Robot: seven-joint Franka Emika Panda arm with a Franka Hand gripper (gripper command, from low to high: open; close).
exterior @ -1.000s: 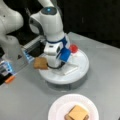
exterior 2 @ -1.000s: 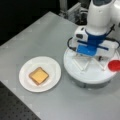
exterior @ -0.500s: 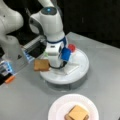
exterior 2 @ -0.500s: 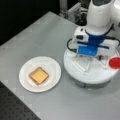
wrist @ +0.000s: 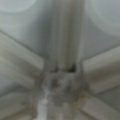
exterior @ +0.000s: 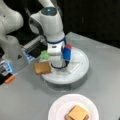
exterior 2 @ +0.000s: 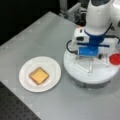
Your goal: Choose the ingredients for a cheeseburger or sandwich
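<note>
Gripper: the gripper [exterior: 58, 65] hangs low over the middle of the white sectioned tray [exterior: 82, 65], its tip down among the dividers; in a front view it sits behind the blue band of the wrist [exterior 2: 90, 55]. I cannot tell how wide the claw stands, nor whether it holds anything.
Wrist view: shows only the tray's pale dividers [wrist: 63, 75] meeting at a hub, seen from close above; no fingers can be made out there.
Toast on tray: 1 brown toast square [exterior: 42, 68] lies at the tray's 9 o'clock edge in a front view, overhanging the rim.
Green leaf: the green leaf [exterior: 45, 55] sits just behind that toast, near 10 o'clock, beside the arm.
Red disc: the red disc [exterior 2: 115, 59] lies in a compartment at the tray's 3 o'clock side in a front view.
Sandwich: the stack [exterior 2: 38, 75], brown toast with a yellow cheese square on top, rests on the white paper plate [exterior 2: 53, 68], well apart from the gripper; in a front view it lies at 6 o'clock from the tray [exterior: 77, 113].
Table: grey table [exterior 2: 37, 37] bears both tray and plate.
</note>
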